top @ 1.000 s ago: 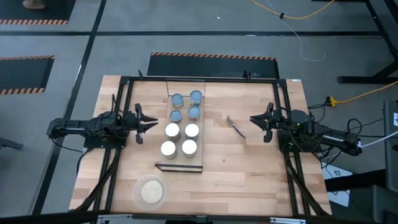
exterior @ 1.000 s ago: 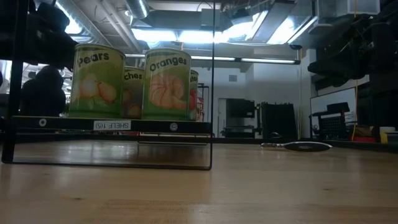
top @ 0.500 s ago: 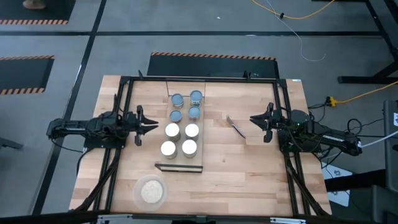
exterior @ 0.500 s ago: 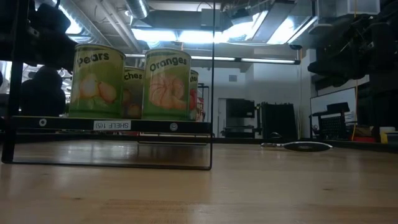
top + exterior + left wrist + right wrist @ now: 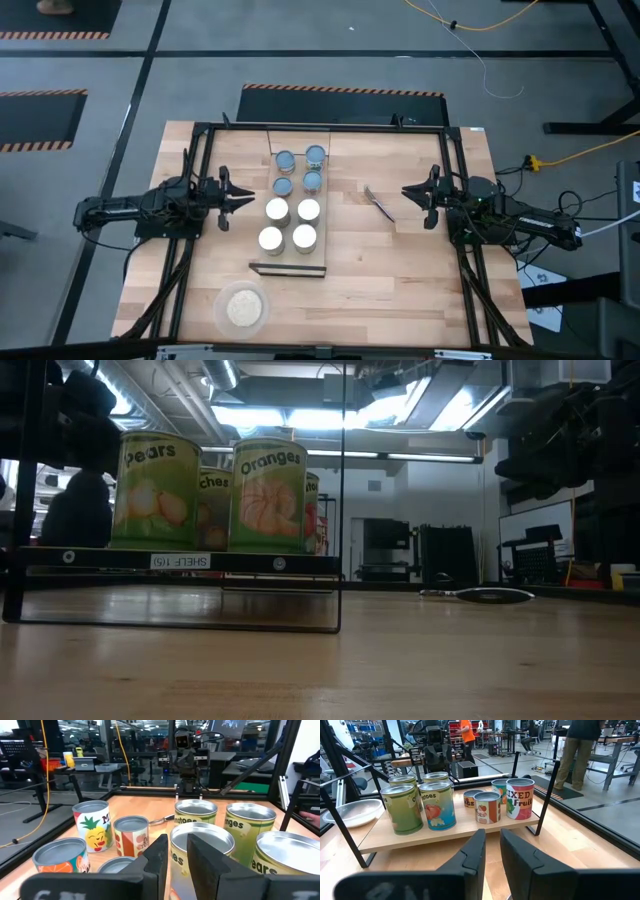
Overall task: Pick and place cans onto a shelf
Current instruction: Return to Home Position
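In the low view, the pears can [image 5: 155,490] and oranges can [image 5: 270,495] hide most of the cans behind them; one label reads only "ches". The shelf's uprights are cut off at that picture's top edge. From above, can labels cannot be read.

even overhead light, glaring ceiling lamps [image 5: 290,415] in low view, blurred near fingers [image 5: 155,860]

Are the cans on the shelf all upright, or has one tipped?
All upright. The high view shows only round tops of the cans on the shelf, and the right wrist view shows them standing on their bases.
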Robot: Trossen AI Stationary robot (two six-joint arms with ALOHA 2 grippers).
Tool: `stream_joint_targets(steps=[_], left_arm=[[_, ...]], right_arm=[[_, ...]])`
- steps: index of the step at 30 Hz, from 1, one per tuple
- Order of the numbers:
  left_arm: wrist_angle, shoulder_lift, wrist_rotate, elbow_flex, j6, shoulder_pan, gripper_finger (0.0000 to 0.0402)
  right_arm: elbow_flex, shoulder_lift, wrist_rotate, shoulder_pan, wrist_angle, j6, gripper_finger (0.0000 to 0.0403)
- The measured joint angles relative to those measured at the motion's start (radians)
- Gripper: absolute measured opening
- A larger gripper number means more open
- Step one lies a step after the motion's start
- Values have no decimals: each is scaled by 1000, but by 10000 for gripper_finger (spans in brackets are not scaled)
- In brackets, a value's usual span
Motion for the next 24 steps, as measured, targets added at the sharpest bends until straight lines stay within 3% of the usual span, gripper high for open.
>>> stream_joint_targets(steps=[24], left_arm=[[-1,0,-5,0,0,0,65]], right_arm=[[0,0,0,0,0,0,64]])
